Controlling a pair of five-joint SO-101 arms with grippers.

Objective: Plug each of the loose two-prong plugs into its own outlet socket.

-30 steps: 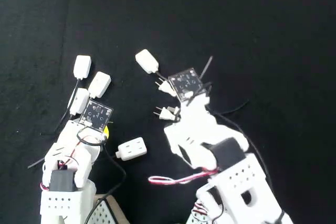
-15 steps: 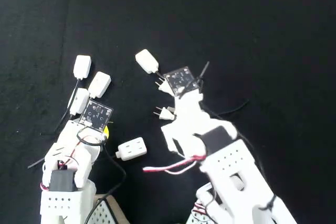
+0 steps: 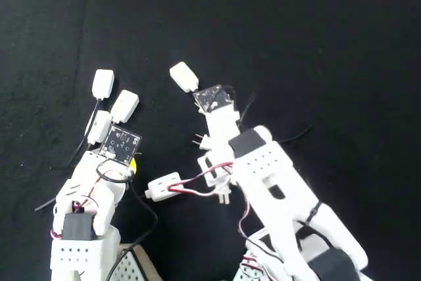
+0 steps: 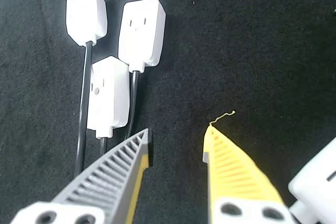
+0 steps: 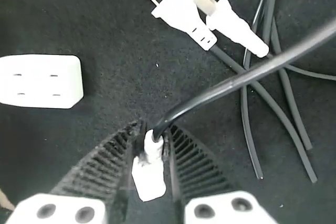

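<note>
Right wrist view: the right gripper (image 5: 154, 129) is clamped on a plug (image 5: 148, 174), and the plug's black cord (image 5: 231, 80) leaves at the fingertip end and arcs away over the cloth. Its prongs are hidden. Two more plugs (image 5: 178, 9) lie side by side beyond it, and a double socket (image 5: 39, 81) sits apart to one side with all four slots bare.

In the high view the right arm (image 3: 263, 162) reaches over the middle of the table (image 3: 329, 64), with a loose plug (image 3: 204, 141) just left of it. At the left, the left gripper (image 4: 176, 135) hangs with its fingers apart, holding nothing. Three sockets (image 4: 140, 32) cluster just beyond it, and none has a plug in it.

The main risk is orientation. With the cord pointing outward, the held plug's prongs probably face back toward the wrist, so pushing it at a socket would likely present the wrong end. It looks as though it needs a regrip first. The stiff cord could also lever the plug askew in the jaws, or snag the other cords (image 5: 278, 103) and drag the resting plugs out of place. The sockets lie loose on the cloth, so a push could slide one away instead of seating the prongs unless the other arm braces it.
</note>
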